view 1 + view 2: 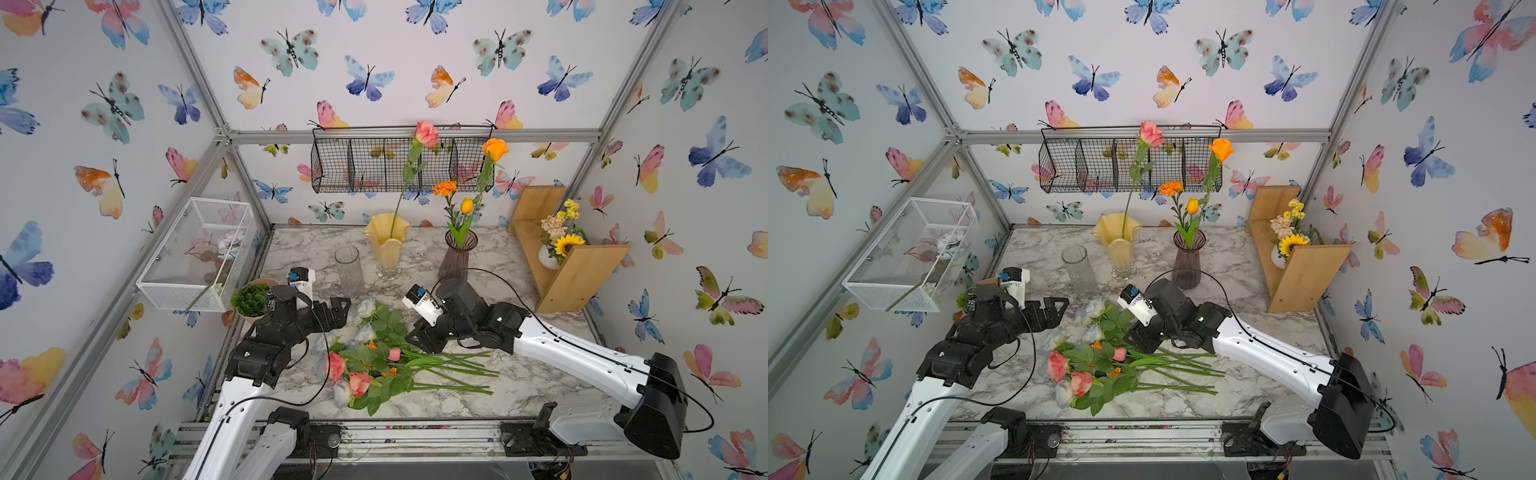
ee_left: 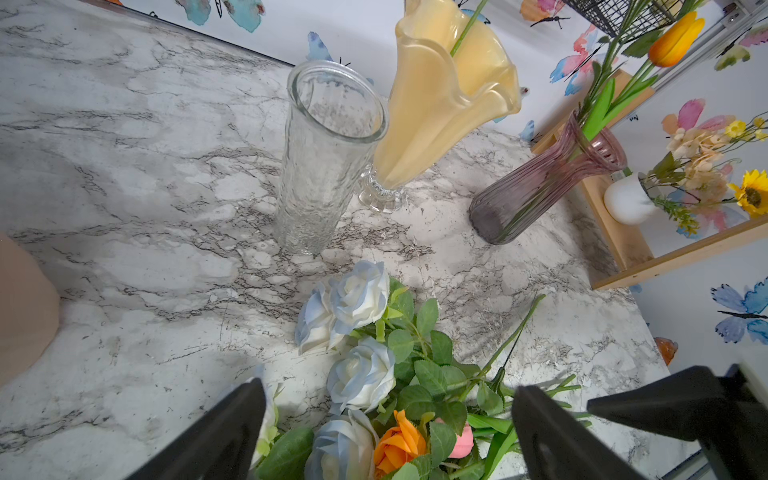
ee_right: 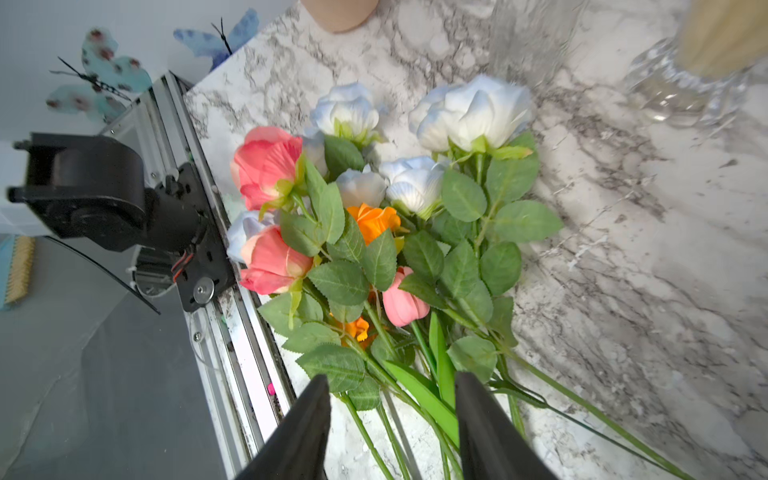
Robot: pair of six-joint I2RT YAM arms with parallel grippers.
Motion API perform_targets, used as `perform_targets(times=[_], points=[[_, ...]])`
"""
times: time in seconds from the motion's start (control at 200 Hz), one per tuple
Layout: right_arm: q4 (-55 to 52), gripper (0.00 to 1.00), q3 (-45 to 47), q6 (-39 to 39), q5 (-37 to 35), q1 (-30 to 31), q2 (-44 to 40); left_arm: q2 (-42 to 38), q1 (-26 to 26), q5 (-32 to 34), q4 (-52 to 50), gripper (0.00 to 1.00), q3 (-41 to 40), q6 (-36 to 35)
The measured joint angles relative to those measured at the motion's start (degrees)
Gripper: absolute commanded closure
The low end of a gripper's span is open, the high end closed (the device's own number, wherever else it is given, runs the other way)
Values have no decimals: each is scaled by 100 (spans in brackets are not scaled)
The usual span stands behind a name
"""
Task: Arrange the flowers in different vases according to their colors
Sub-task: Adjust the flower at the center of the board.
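1. Left hand (image 1: 343, 311): spread wide, empty, just left of the white roses (image 1: 366, 308). Right hand (image 3: 391, 378): part-spread well above stems (image 3: 420, 343), gripping nothing.
2. Flowers (image 1: 386, 365): unsorted heap, near centre; most sorting looks undone.
3. Yellow vase (image 1: 386, 249), far: one pink rose (image 1: 427, 134).
4. Purple vase (image 1: 455, 259), far right: three orange blooms (image 1: 495, 149).
5. Clear vase (image 1: 349, 270), far left: empty.
6. Room: butterfly wallpaper (image 1: 374, 62), metal frame (image 1: 415, 136).
7. Desk (image 1: 523, 374): grey-white marbled.

Both arms stretched forward, left pincer (image 2: 388, 390) spread wide, right pincer (image 3: 392, 379) half spread
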State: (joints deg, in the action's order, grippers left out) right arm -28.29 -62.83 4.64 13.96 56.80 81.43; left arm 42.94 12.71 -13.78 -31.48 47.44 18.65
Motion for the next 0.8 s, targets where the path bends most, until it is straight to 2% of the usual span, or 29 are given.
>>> perform_targets(times=[0.15, 0.31, 0.43, 0.601, 0.796], points=[[-345, 54, -205, -439, -245, 393, 710, -33, 0, 2, 0, 1, 0, 4], [-470, 59, -216, -896, -413, 671, 951, -57, 0, 2, 0, 1, 0, 4], [-459, 61, -227, -1139, -507, 706, 949, -57, 0, 2, 0, 1, 0, 4], [-446, 70, -264, -1447, -647, 706, 1060, -68, -2, 2, 0, 1, 0, 4], [-446, 72, -286, -1657, -778, 715, 1333, -90, 0, 2, 0, 1, 0, 4]])
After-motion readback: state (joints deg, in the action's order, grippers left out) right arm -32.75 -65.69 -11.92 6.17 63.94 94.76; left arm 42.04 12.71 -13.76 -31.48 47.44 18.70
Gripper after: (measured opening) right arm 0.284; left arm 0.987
